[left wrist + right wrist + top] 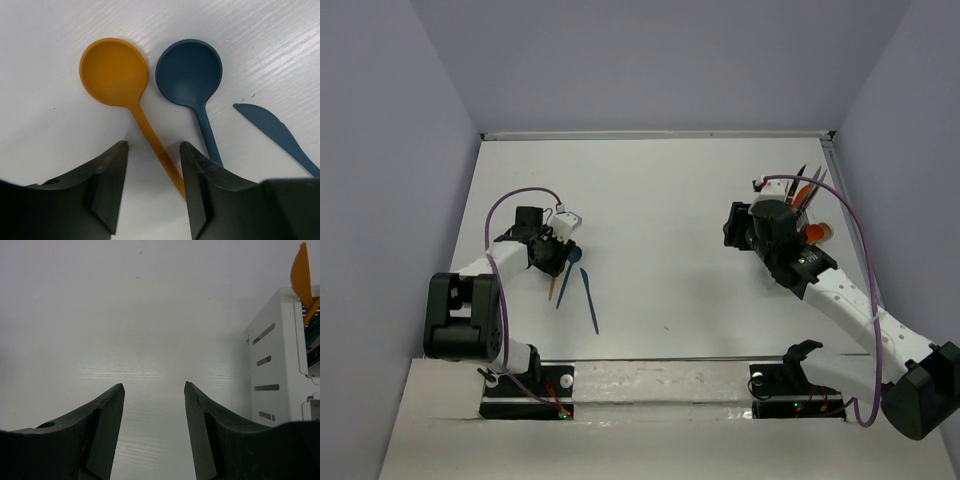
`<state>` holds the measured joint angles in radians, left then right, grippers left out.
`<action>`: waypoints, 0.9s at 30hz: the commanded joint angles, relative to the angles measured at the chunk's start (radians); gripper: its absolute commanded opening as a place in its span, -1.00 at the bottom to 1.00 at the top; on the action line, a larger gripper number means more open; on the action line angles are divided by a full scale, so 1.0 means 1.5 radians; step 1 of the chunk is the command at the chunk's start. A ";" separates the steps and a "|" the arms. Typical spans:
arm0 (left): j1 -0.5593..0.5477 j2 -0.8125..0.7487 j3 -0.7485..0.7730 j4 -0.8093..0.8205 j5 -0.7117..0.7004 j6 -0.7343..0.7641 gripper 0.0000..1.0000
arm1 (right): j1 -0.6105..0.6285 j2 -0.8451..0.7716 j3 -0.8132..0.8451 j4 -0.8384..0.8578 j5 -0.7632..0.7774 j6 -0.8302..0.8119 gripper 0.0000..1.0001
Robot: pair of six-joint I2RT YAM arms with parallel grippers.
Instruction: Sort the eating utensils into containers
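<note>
Left gripper (152, 147) bottom centre, jaws apart astride orange spoon (114, 72) handle; blue spoon (189, 72), blue knife (275, 132) rightward. Right gripper (154, 387) spread, empty; white caddy (275, 365) at right edge.

A white table (670, 220) with a finely ribbed surface is shown. Three utensils are laid flat on its left part: an orange spoon (114, 75) and a dark blue spoon (189, 75) are set side by side, bowls up and almost touching, with their handles run the same way, and a dark blue serrated knife (272, 131) is placed just beside the blue spoon's handle, apart from it. A white slotted caddy (272, 365) is stood upright on the table's right part, well apart from the three.
</note>
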<state>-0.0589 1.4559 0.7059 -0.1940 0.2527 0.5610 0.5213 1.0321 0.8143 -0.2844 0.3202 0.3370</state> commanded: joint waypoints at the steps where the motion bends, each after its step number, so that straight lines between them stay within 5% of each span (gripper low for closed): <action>1: -0.007 0.015 -0.037 0.019 -0.039 -0.003 0.01 | 0.001 -0.010 -0.001 0.013 0.013 -0.004 0.15; 7: 0.023 0.014 -0.042 0.034 -0.085 0.004 -0.98 | 0.001 -0.014 0.005 0.008 0.011 -0.007 0.15; 15: 0.033 -0.080 -0.043 0.099 -0.106 -0.049 -1.00 | 0.001 -0.012 0.004 0.007 -0.023 -0.003 0.15; 20: 0.033 -0.318 -0.024 0.110 -0.076 -0.095 -1.00 | 0.023 -0.009 0.009 0.017 -0.157 -0.034 0.15; 27: 0.033 -0.540 0.088 0.048 0.062 -0.240 -1.00 | 0.162 -0.018 0.050 0.159 -0.241 -0.039 0.51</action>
<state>-0.0109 0.7631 0.7589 -0.1139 0.2054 0.3592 0.6273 1.0267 0.8165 -0.2493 0.0662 0.3061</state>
